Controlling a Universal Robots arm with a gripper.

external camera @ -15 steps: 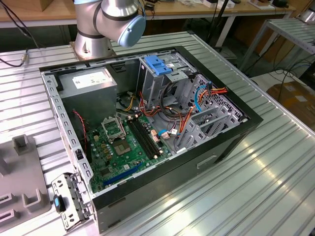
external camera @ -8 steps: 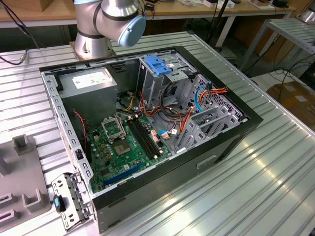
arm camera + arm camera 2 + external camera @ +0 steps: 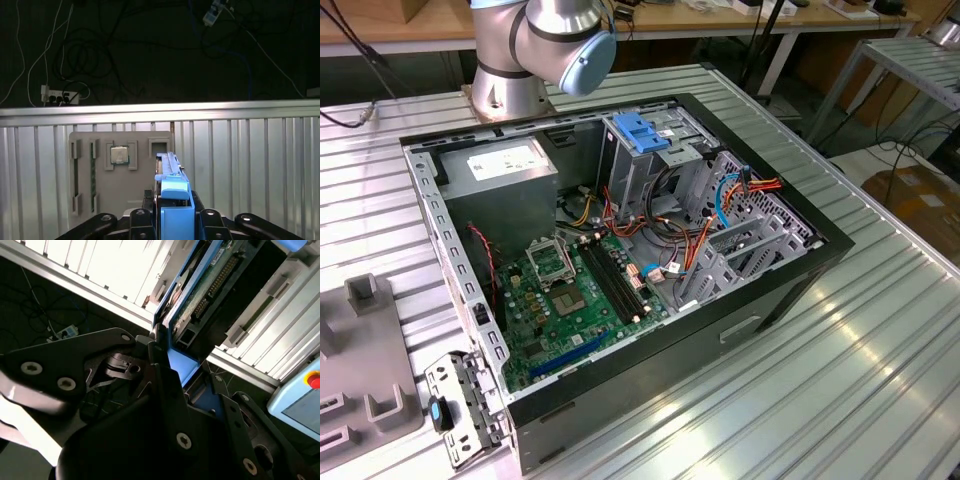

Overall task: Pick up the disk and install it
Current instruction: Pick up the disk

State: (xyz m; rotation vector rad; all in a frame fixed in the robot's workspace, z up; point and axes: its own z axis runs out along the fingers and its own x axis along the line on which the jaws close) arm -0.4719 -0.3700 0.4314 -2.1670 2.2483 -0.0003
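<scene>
In the first wrist view the disk [image 3: 169,172] stands on edge, its blue plastic rail [image 3: 175,207] facing the camera. My gripper [image 3: 174,222] is shut on it, one black finger on each side. The second wrist view shows the green circuit-board face of the disk [image 3: 212,282] and a blue rail [image 3: 179,364] running out from between the black links of my gripper [image 3: 167,357]. The disk hangs above the ribbed aluminium table [image 3: 250,160], well clear of a grey fixture tray [image 3: 100,180].
An open computer case [image 3: 790,290] lies on the table in the exterior view, holding a motherboard [image 3: 570,290], a grey power supply [image 3: 505,165] and a metal cage with a blue top [image 3: 642,135]. The arm's base [image 3: 535,45] stands behind it. A processor chip [image 3: 120,155] sits in the fixture tray.
</scene>
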